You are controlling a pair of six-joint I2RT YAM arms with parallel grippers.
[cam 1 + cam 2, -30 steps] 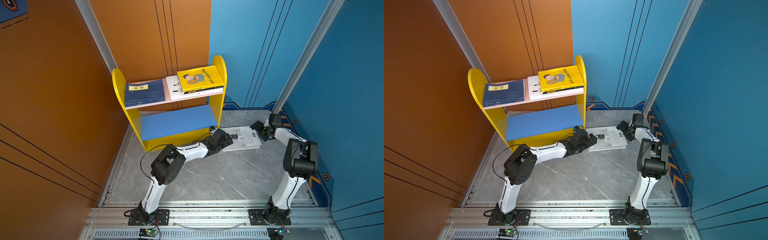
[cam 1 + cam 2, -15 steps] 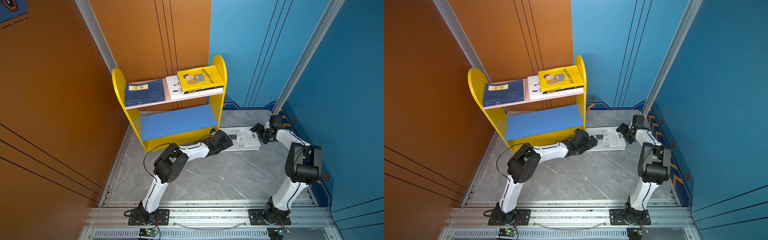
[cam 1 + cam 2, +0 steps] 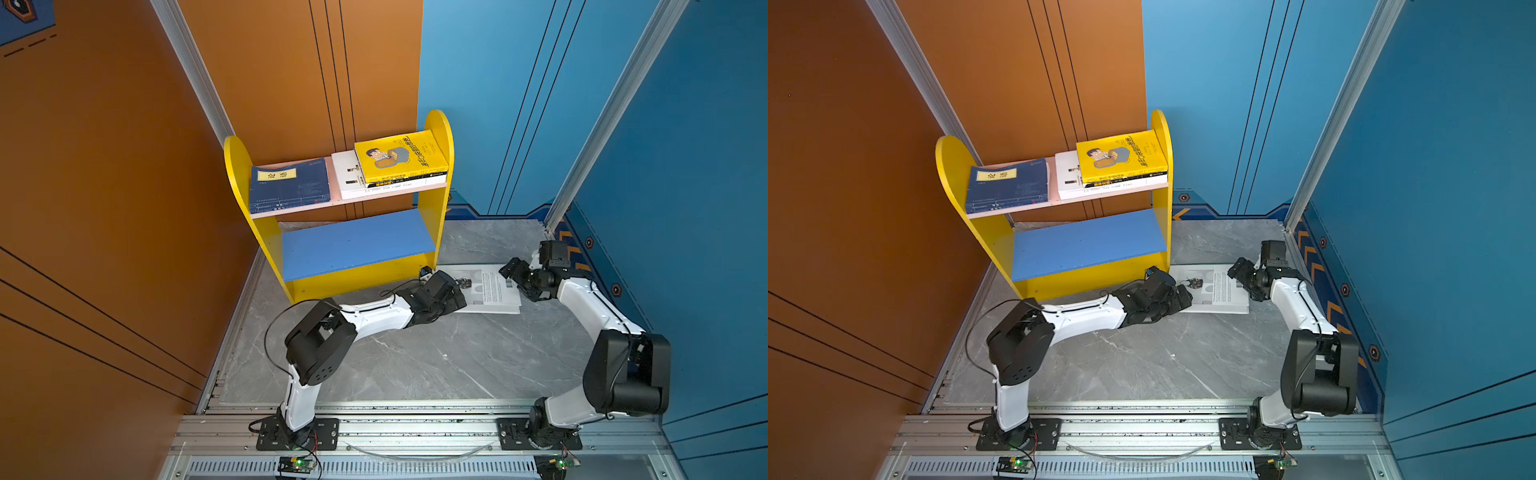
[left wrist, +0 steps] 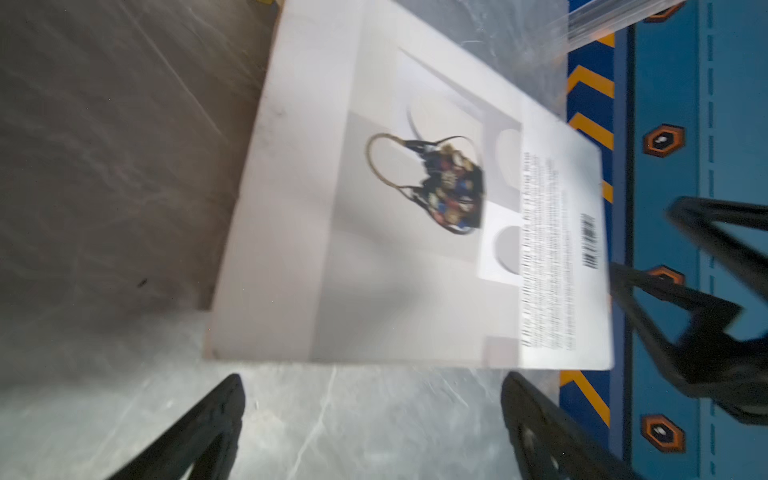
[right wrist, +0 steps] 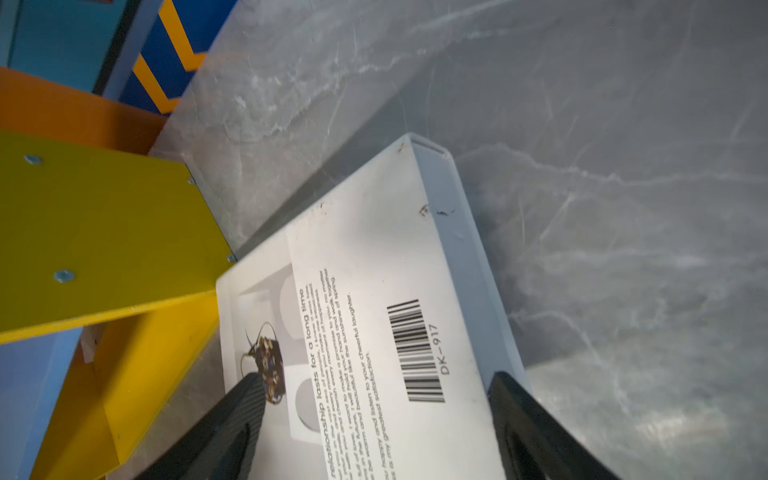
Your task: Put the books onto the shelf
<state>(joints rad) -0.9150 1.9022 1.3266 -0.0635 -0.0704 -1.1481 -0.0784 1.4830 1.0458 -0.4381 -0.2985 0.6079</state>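
Though stacked, books (image 3: pixel 401 156) on shelf (image 3: pixel 237 178).

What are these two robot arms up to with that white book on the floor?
They are shelving books. The white book lies flat on the grey floor beside the shelf, not yet picked up. The left gripper is at one side of it and the right gripper at the opposite side, both open. On the shelf's pink upper board already lie a navy book and a yellow book stacked on others.
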